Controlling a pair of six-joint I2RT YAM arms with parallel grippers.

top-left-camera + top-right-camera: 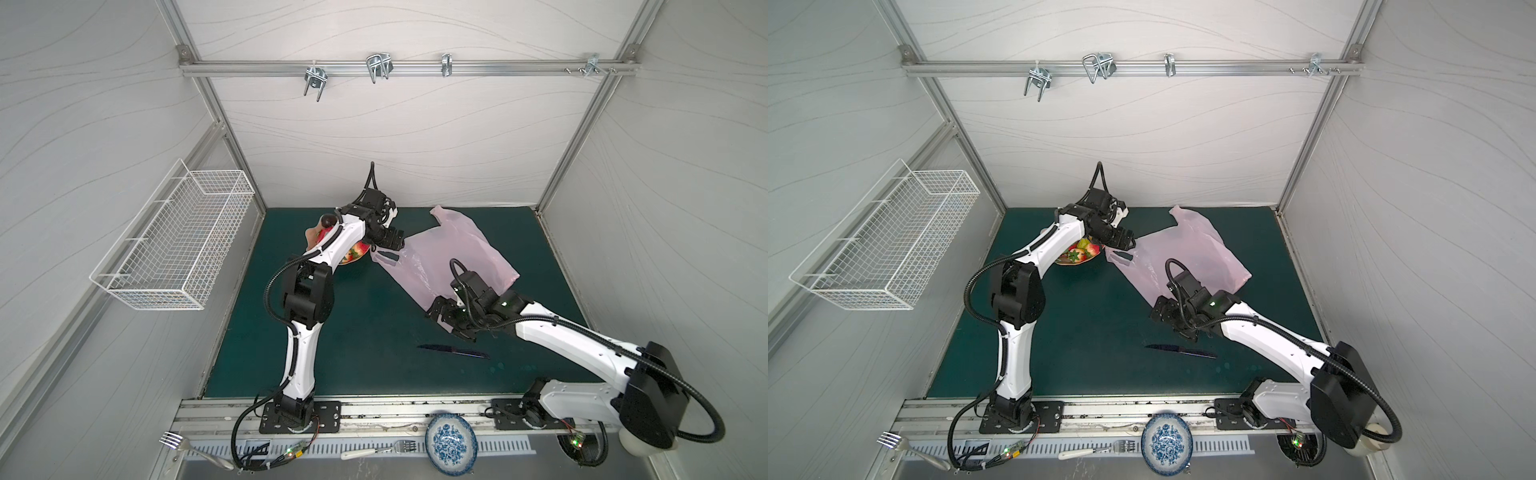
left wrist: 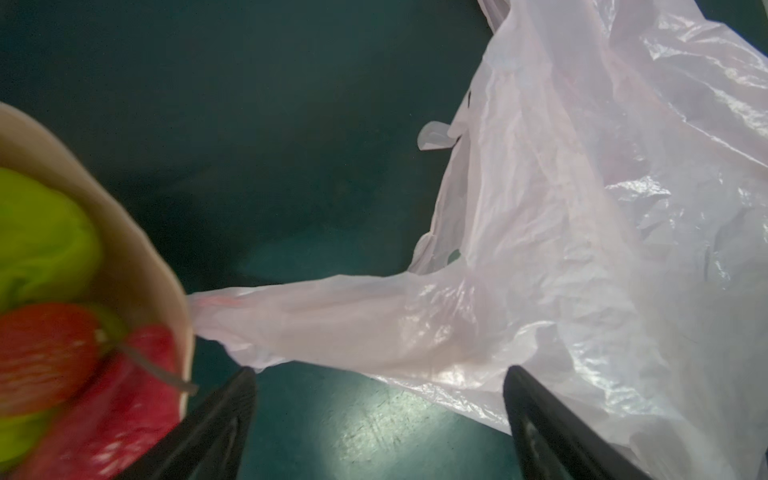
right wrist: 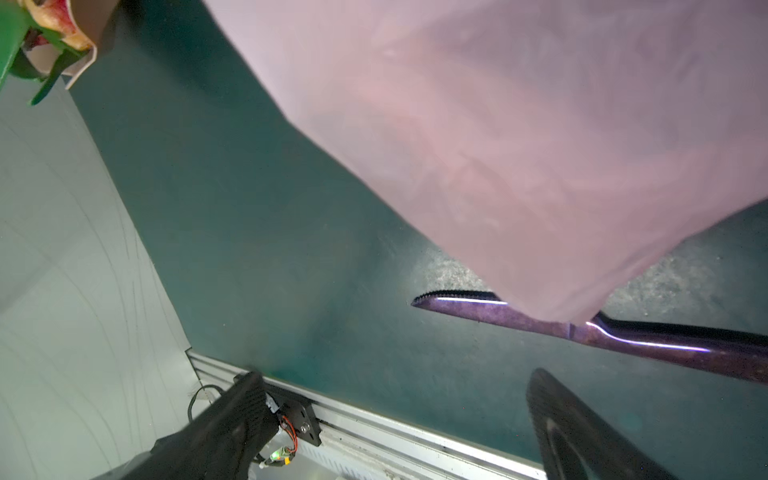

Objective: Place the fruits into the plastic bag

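Pale pink plastic bag [image 1: 449, 257] lying flat on the green tabletop [image 1: 365, 332]; fruits [image 1: 1081, 251] heaped in the bowl [image 2: 137, 266] just beside its handle. Left fingers [image 2: 216, 415] and right fingers [image 3: 232, 415] both spread apart, holding nothing.

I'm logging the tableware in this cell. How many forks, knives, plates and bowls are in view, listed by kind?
Forks: 2
Knife: 1
Plate: 1
Bowl: 1
Total: 5
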